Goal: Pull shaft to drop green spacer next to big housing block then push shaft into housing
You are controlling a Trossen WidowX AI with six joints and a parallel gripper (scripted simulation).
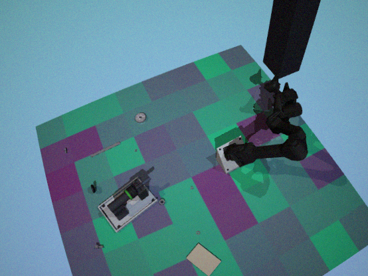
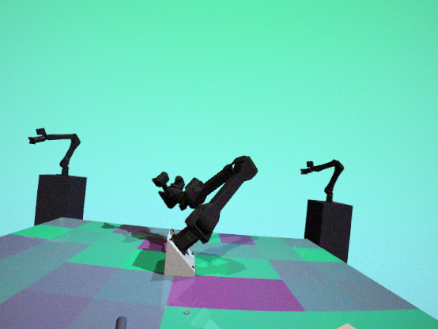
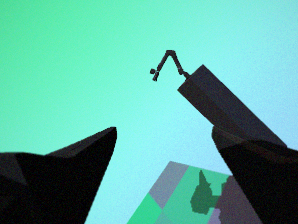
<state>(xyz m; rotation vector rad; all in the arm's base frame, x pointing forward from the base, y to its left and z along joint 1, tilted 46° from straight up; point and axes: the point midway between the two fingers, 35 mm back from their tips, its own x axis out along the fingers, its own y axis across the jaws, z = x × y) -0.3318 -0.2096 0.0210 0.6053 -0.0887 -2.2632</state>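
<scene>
Well apart from the housing, the hand gapes.

Arm is matte black all over, chunky boxy links with rounded joint housings. Bolted to a pale wedge-shaped base mount, small dark screws at the plate corners. Small black blocky camera at the wrist end. Tool: two dark, near-black fingers, wide at the root, tapering to blunt points. No cables, labels or markings visible.
</scene>
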